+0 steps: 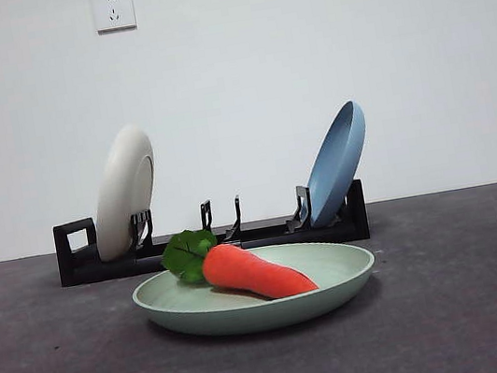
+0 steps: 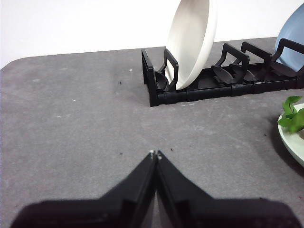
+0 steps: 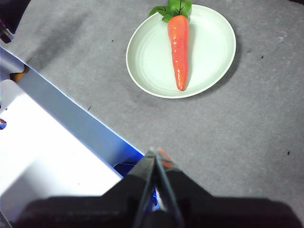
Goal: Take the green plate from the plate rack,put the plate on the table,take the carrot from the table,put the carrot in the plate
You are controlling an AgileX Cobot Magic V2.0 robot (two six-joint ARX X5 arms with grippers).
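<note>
While carrot (image 1: 255, 271) lies in green plate (image 1: 340, 287) | left hand (image 2: 156, 154), right hand (image 3: 156, 152) closed, empty | table (image 1: 475, 302) around

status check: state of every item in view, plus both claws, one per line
green plate: flat on the table, in front of the rack
carrot: lying in the green plate, leaves over the rim
plate rack: holds two plates, middle slots empty
cream-white plate: upright in the rack, leaning
blue plate: upright in the rack, leaning
left claw: shut, empty
right claw: shut, empty
</note>
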